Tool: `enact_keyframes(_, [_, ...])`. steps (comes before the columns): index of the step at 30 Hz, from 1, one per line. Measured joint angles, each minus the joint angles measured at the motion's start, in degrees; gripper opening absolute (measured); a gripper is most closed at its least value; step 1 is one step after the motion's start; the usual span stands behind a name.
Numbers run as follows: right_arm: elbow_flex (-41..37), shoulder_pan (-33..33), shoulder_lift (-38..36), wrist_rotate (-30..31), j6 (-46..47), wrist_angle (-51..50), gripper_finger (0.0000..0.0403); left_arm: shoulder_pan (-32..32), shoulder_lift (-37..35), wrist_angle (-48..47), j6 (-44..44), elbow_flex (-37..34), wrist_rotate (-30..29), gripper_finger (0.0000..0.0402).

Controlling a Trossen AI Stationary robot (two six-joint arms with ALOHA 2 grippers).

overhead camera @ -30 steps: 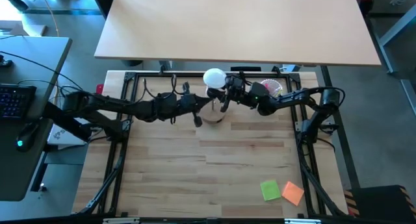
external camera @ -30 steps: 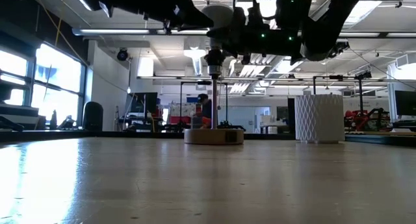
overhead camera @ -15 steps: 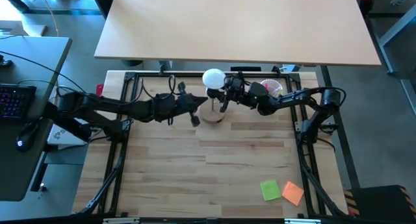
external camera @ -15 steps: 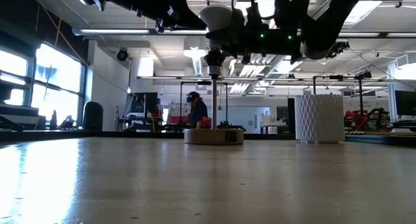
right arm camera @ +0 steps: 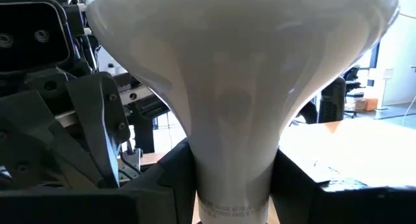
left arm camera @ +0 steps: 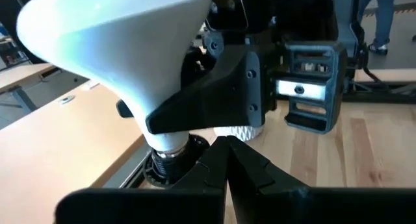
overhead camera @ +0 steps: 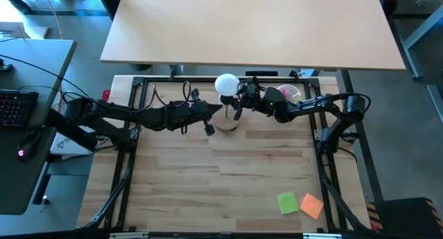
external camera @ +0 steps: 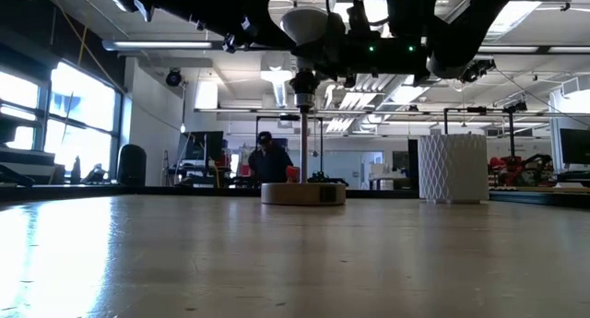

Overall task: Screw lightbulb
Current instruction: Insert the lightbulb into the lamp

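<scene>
The white lightbulb (overhead camera: 225,84) stands globe up over the black socket (external camera: 302,81) on the pole of the round wooden lamp base (external camera: 302,194). Its threaded end (left arm camera: 166,160) sits at the socket's mouth. My right gripper (right arm camera: 232,185) reaches in from the table's right and is shut on the bulb. My left gripper (left arm camera: 225,152) is shut, hovering just left of the bulb at about globe height, with nothing between its fingers. I see no contact with the bulb or the lamp. My right gripper pinches the bulb's cone-shaped neck (right arm camera: 231,152) between its two fingers (right arm camera: 172,178), just below the globe. The fingers come in level from the table's right, one on each side of the neck. The bulb stands roughly upright, its screw end down at the socket.
A white ribbed cup (external camera: 452,168) with pink items (overhead camera: 287,95) stands right of the lamp, under my right arm. Green (overhead camera: 288,202) and orange (overhead camera: 312,206) sticky notes lie near the front right corner. A person stands in the room beyond the lamp.
My right gripper has turned a little at the wrist with the bulb still in its fingers. The globe has shifted slightly toward the table's left. Both grippers have kept their places.
</scene>
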Motion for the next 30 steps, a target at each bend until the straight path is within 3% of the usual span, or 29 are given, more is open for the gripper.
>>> enact_keyframes(5, [-0.07,0.00,0.04,0.12,0.00,0.07,0.0143,-0.52,-0.64,6.81,2.23,0.15,0.75,0.0000])
enact_keyframes(8, [-0.09,0.02,0.09,0.71,0.12,0.13,0.0145,-0.30,-2.17,6.81,3.83,3.72,5.61,0.0000])
enact_keyframes(11, [-0.12,0.02,0.13,0.80,0.15,0.34,0.0144,1.18,-2.64,1.85,5.34,9.65,9.43,0.0000])
enact_keyframes(19, [-0.20,0.00,0.17,1.05,1.20,0.63,0.0144,10.36,1.52,-26.07,5.12,29.16,16.57,0.0000])
enact_keyframes(25, [-0.22,-0.02,0.17,1.05,1.28,0.63,0.0145,14.89,6.49,-30.81,5.01,32.27,25.64,0.0000])
enact_keyframes(30, [-0.23,-0.04,0.17,1.19,1.53,0.39,0.0145,15.47,7.94,-31.70,4.93,32.62,26.22,0.0000])
